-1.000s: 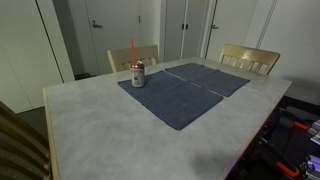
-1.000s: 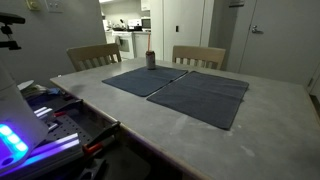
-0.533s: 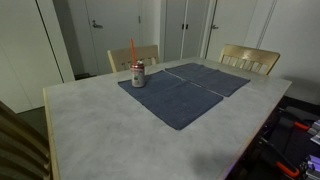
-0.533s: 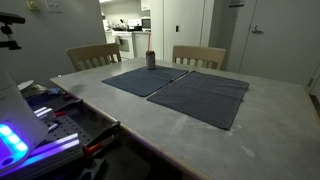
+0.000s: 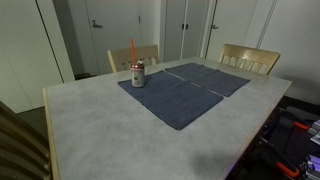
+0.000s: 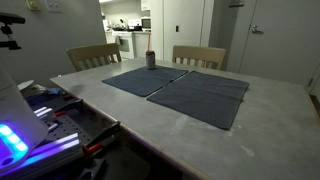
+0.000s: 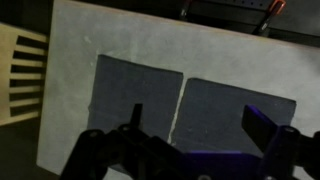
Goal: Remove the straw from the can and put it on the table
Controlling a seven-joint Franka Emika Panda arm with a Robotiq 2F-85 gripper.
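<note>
The silver-grey can (image 5: 138, 74) with red markings stands upright on the far corner of a dark blue mat (image 5: 178, 98) on the grey speckled table (image 5: 90, 120). The orange-red straw (image 5: 132, 51) sticks up out of it. In an exterior view the can (image 6: 151, 59) is small at the table's far edge, and the straw is thin but can be made out there. My gripper (image 7: 200, 122) shows only in the wrist view. It is open and empty, high above the two mats (image 7: 135, 95). The can is out of the wrist view.
Two wooden chairs (image 5: 133, 56) (image 5: 250, 58) stand at the table's far sides, and they also show in an exterior view (image 6: 93, 56) (image 6: 198, 56). A second mat (image 5: 212, 77) lies beside the first. Cables and lit equipment (image 6: 15, 140) sit by the table's near edge.
</note>
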